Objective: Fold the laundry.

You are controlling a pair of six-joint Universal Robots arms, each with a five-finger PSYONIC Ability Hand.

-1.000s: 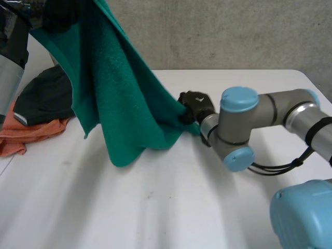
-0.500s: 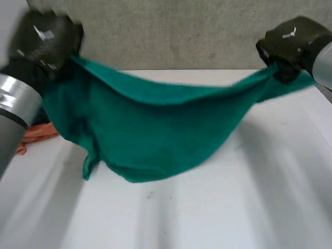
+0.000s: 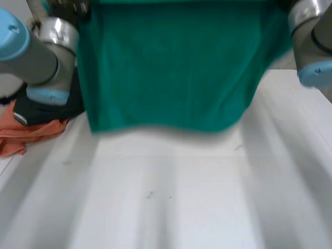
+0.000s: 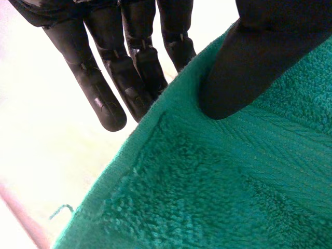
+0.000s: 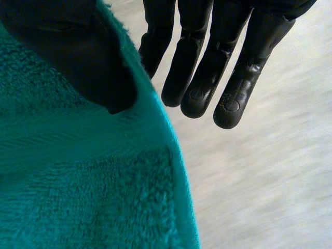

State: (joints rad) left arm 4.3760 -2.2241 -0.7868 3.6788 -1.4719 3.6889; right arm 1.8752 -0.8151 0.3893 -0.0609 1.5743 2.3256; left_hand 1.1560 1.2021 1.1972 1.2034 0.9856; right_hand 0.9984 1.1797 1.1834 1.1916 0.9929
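A green towel [image 3: 171,67] hangs spread out flat above the white table [image 3: 171,202], its lower edge clear of the surface. In the left wrist view my left hand [image 4: 129,78] pinches one upper corner of the towel [image 4: 233,181] between thumb and straight fingers. In the right wrist view my right hand [image 5: 207,67] pinches the other upper corner of the towel [image 5: 78,181] the same way. In the head view my left arm [image 3: 36,52] and right arm [image 3: 311,41] stand high at either side of the cloth.
A dark garment [image 3: 41,106] lies on an orange cloth [image 3: 23,137] at the table's left side, partly behind my left arm. Bare tabletop stretches below the hanging towel toward the front.
The right hand has risen, the left hand has come down, and they have moved apart. The towel went from a bunched drape off the left hand, through a sagging span, to a flat sheet hanging between the hands.
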